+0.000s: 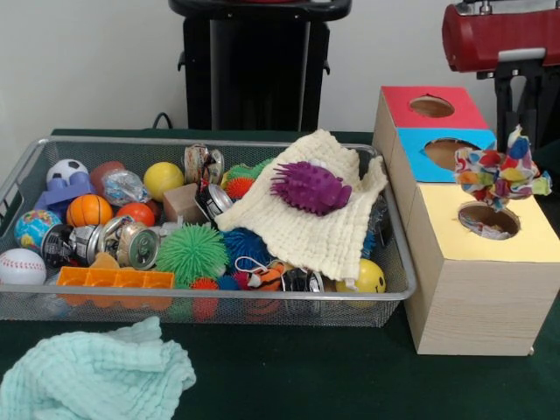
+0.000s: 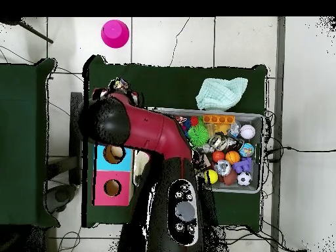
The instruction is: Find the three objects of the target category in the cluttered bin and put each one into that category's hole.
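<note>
Patterned cloth (image 1: 500, 171), printed in many colours, hangs bunched in the air on the near side of the yellow hole (image 1: 477, 213), at the near end of the wooden box (image 1: 472, 306). The cloth's lower edge is not over the opening. A scrap of similar printed fabric (image 1: 492, 233) shows inside that hole. The gripper (image 1: 518, 133) is at the cloth's upper tip; it is clamped on the cloth. The red arm (image 1: 499, 35) crosses the upper right corner of the front view, above the box.

The box top has three coloured panels in a row, each with one round opening: red hole (image 1: 431, 107) farthest, blue hole (image 1: 446, 153) in the middle, the yellow one nearest. Both the red and blue openings look unoccupied.

The wire mesh bin (image 1: 398, 262) stands just beside the box. A cream cloth (image 1: 306, 219) drapes over the bin's box-side half, and a purple spiky ball (image 1: 311, 186) rests on it. Other contents include a green spiky ball (image 1: 191, 252), a crushed can (image 1: 136, 245), an orange plastic block (image 1: 114, 278), a baseball (image 1: 19, 265), a basketball-print ball (image 1: 89, 210), a soccer-print ball (image 1: 66, 171) and a yellow smiley ball (image 1: 367, 277).

A mint cloth (image 1: 92, 376) lies crumpled on the green table (image 1: 306, 376), outside the bin, near its front wall. The overhead view shows a pink cup (image 2: 115, 33) on the floor beyond the table.
</note>
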